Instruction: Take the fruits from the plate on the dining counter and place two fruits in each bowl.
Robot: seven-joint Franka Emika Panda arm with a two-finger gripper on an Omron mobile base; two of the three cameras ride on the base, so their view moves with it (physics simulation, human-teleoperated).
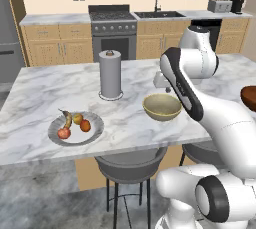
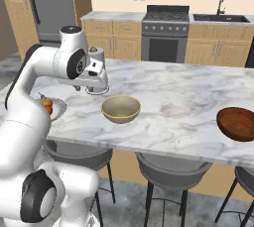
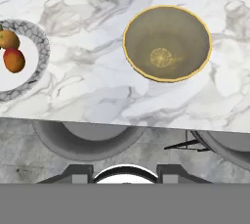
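Observation:
The light-grey plate (image 1: 92,135) lies on the dining counter (image 1: 35,98) at the front left. On it are a red fruit (image 1: 63,133), an orange one (image 1: 85,125), a yellow-green one (image 1: 78,118) and a small banana (image 1: 67,119). The tan-yellow bowl (image 1: 162,106) stands empty to the right of the plate. The dark reddish-brown bowl (image 2: 237,123) sits far right. My gripper (image 2: 92,83) hangs above the counter between plate and tan bowl, open and holding nothing. The hand view looks down on the tan bowl (image 3: 167,42) and the plate's rim (image 3: 41,56), with two fruits (image 3: 13,59) at its left edge.
An upright paper towel roll (image 1: 110,74) stands behind the plate and the tan bowl. Grey stools (image 1: 131,165) are tucked under the counter's near edge. Cabinets, a stove (image 1: 114,30) and a sink line the back wall.

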